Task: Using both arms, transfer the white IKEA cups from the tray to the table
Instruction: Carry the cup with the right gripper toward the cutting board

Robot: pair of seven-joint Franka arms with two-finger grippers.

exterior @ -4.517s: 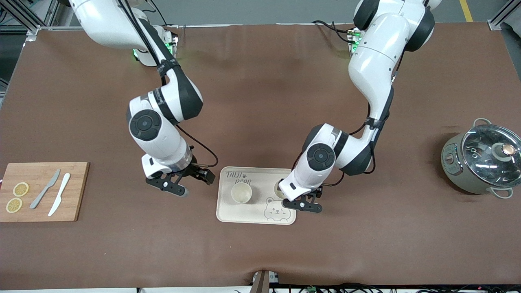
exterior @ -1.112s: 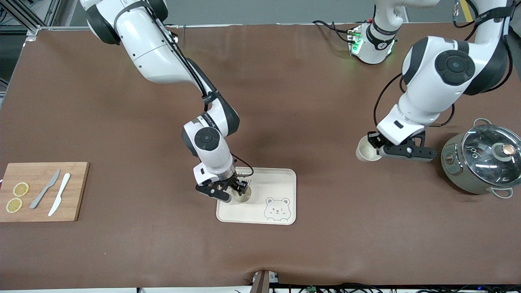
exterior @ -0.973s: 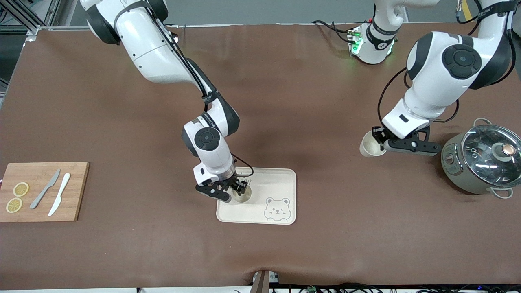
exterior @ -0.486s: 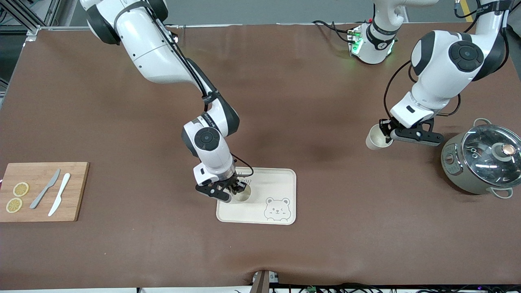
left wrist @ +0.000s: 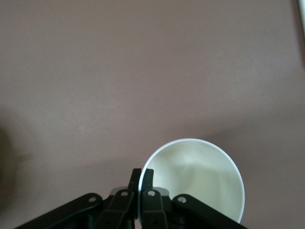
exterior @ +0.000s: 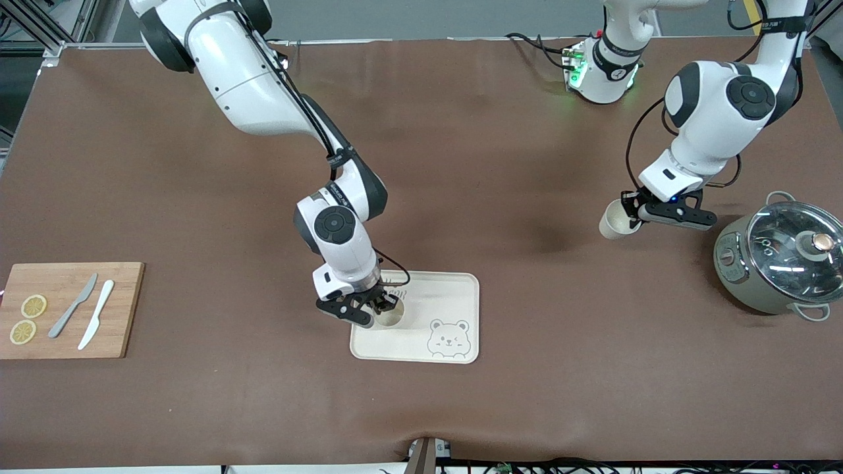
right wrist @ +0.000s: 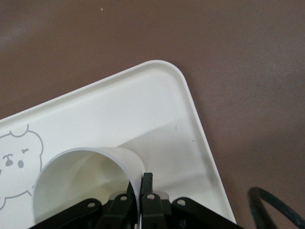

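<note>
— So, where are the two small cream-white handleless cups?

— One cup (exterior: pixel 390 317) is on the cream rectangular bear-print tray (exterior: pixel 454 299), at the tray's end toward the right arm. The right gripper (exterior: pixel 374 309) is down on it, its two black fingers (right wrist: pixel 147 188) pinched over the cup's rim, one inside the wall and one outside. In the right wrist view the cup (right wrist: pixel 86 183) appears beside the printed bear face, with the tray's rounded corner (right wrist: pixel 162 71) close by.

— And the second?

— The left gripper (exterior: pixel 631 209) holds the other cup (exterior: pixel 616 222) over bare brown table (exterior: pixel 461 164), toward the left arm's end, beside the grey-green pot with a glass lid (exterior: pixel 780 260) yet apart from it. In the left wrist view the fingers (left wrist: pixel 147 183) clamp the rim in the same way, and the cup (left wrist: pixel 200 181) shows its empty inside. Its base is clear of the table.

— Anything else on the table?

— A wooden cutting board (exterior: pixel 125 309) at the right arm's end, carrying a grey knife (exterior: pixel 72 315), a white knife (exterior: pixel 96 322) and two lemon slices (exterior: pixel 27 318).
</note>
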